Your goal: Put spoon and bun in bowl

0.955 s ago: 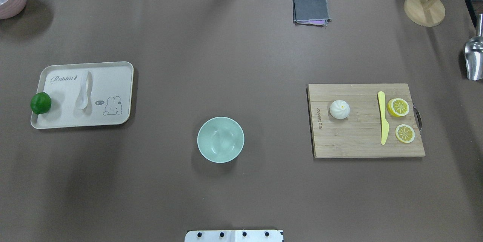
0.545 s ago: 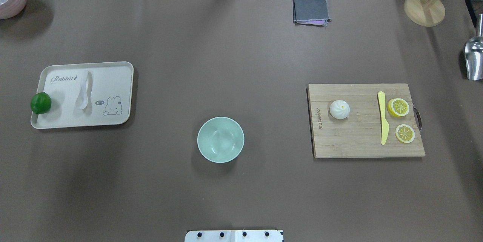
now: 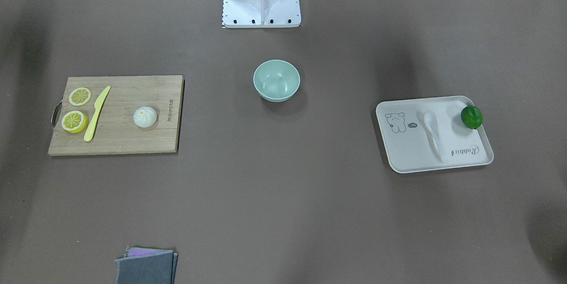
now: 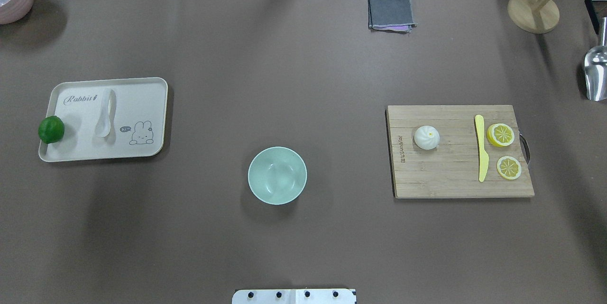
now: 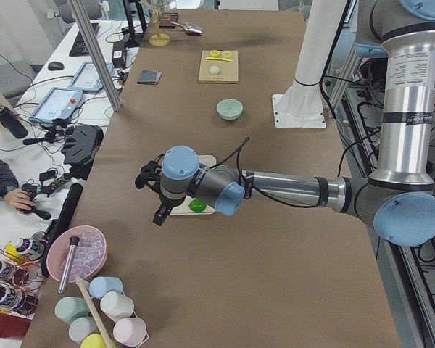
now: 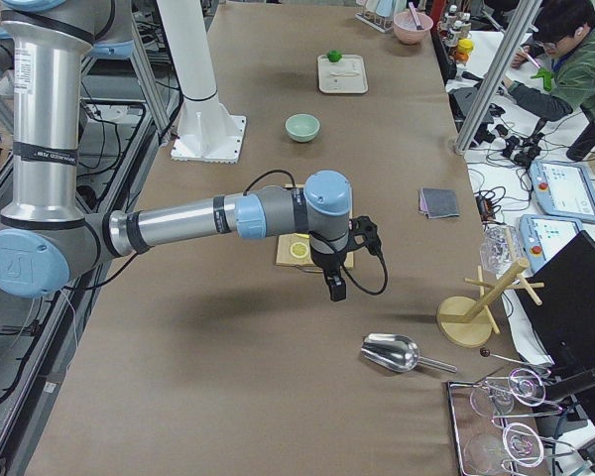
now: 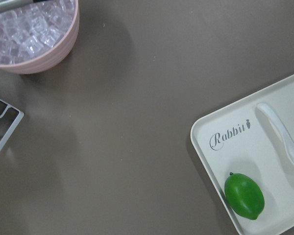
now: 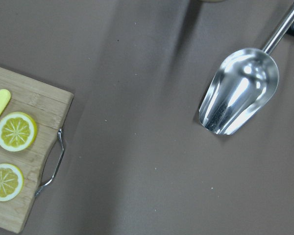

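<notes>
Containers first. The bowl (image 4: pixel 277 176) is pale mint green, round and smooth-walled. It stands upright on the brown surface (image 4: pixel 303 81) near the robot's base, roughly midway between the tray and the board. Spoon and bun both lie outside it.

The tray (image 4: pixel 142 90) is a cream rounded rectangle with a low rim, matte, printed with a rabbit and the word "Rabbit". It sits on my left side, well apart from the bowl. On it:
- the spoon (image 4: pixel 105 114), glossy white, lying flat near the tray's middle with its deep oval scoop toward the robot and its handle pointing away;
- a lime (image 4: pixel 51 129), dark green and slightly dimpled, against the tray's outer rim.

The cutting board (image 4: pixel 446 176) is pale banded bamboo with a metal handle on its outer edge. It sits on my right side. On it:
- the bun (image 4: pixel 427 137), white and round with a pleated top and a yellow centre dot, on the half nearer the bowl;
- a yellow knife (image 4: pixel 481 147), flat plastic, lying just beside two lemon slices (image 4: pixel 500 134).

A pink ribbed bowl (image 7: pixel 34 34) at the far left holds clear ice cubes. A shiny steel scoop (image 8: pixel 240 90) lies on the surface beyond the board's handle. A folded grey cloth (image 4: pixel 390 12) sits at the far edge.

The left hand (image 5: pixel 156 210) hangs above the surface beside the tray's outer end. The right hand (image 6: pixel 333 286) hangs beyond the board's outer edge. I cannot tell from these views whether either hand's fingers are apart or together.
</notes>
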`<state>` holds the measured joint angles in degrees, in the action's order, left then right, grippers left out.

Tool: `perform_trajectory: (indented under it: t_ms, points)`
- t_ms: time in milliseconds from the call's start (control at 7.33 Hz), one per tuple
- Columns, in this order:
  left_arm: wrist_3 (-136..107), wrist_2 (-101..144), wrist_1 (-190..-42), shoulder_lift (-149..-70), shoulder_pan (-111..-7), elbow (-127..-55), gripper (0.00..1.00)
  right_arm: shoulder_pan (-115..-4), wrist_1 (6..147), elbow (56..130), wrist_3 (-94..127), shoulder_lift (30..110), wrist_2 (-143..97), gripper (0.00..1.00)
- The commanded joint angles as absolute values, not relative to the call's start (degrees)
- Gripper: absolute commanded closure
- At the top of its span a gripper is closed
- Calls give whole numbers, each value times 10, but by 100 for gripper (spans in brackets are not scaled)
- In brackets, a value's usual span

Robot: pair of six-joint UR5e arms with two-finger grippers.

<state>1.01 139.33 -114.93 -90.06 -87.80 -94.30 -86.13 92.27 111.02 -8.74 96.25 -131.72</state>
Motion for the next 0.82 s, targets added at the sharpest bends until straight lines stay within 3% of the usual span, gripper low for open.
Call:
perform_trajectory:
  t_ms: [0,409,682]
  points:
    - [2,1392,-1242,-908,-878,-915,1,-860,922,1157,-51,954,-1303,0]
    - [-101,1363,-1280,-934,-781,-904,2,-824,924,1153,-29,920,-1303,1]
    - [-294,1324,-1286,-953,-717,-904,1,-762,922,1156,108,896,-1296,0]
